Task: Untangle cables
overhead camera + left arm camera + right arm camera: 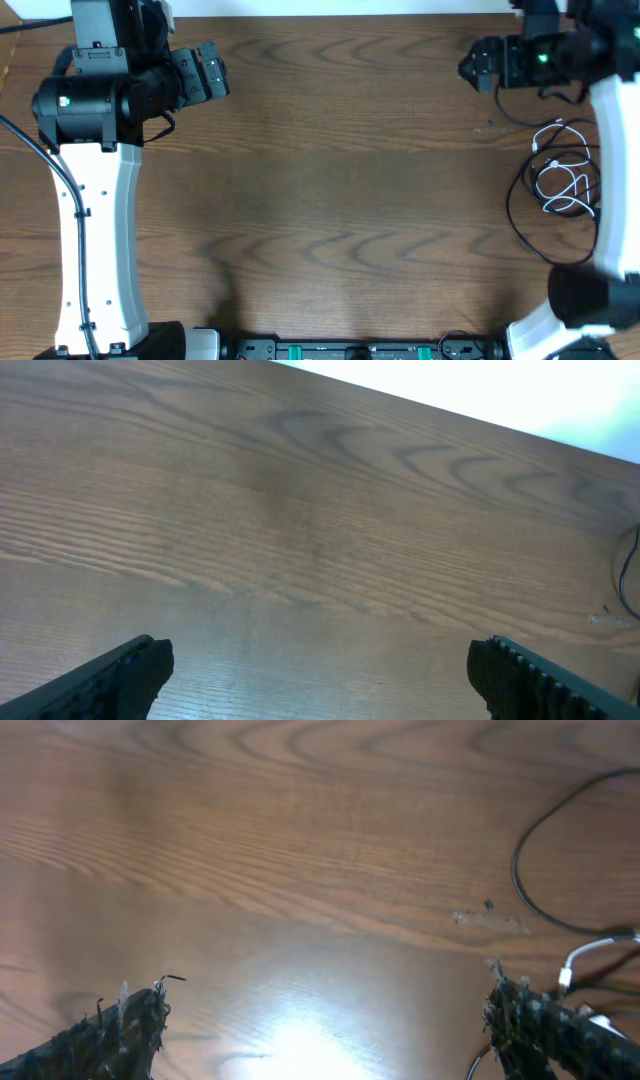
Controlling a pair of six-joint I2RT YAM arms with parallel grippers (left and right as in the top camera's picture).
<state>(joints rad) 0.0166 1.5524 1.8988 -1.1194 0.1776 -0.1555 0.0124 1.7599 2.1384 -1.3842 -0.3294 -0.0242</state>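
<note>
The cables lie in a tangle at the table's right edge in the overhead view: a short white cord [566,180] looped among thin black cords [520,205]. My right gripper [470,66] is open and empty at the back right, left of and behind the tangle. In the right wrist view [325,1030] its fingers are wide apart, with a black cord loop [530,870] and a white cord end [590,952] at the right. My left gripper [215,72] is open and empty at the back left, far from the cables. Its wrist view [320,670] shows bare wood between the fingers.
The wooden table [340,180] spans the overhead view. The white right arm [610,170] crosses over part of the tangle. The left arm [95,230] stands along the left side. A black rail [350,350] runs along the front edge.
</note>
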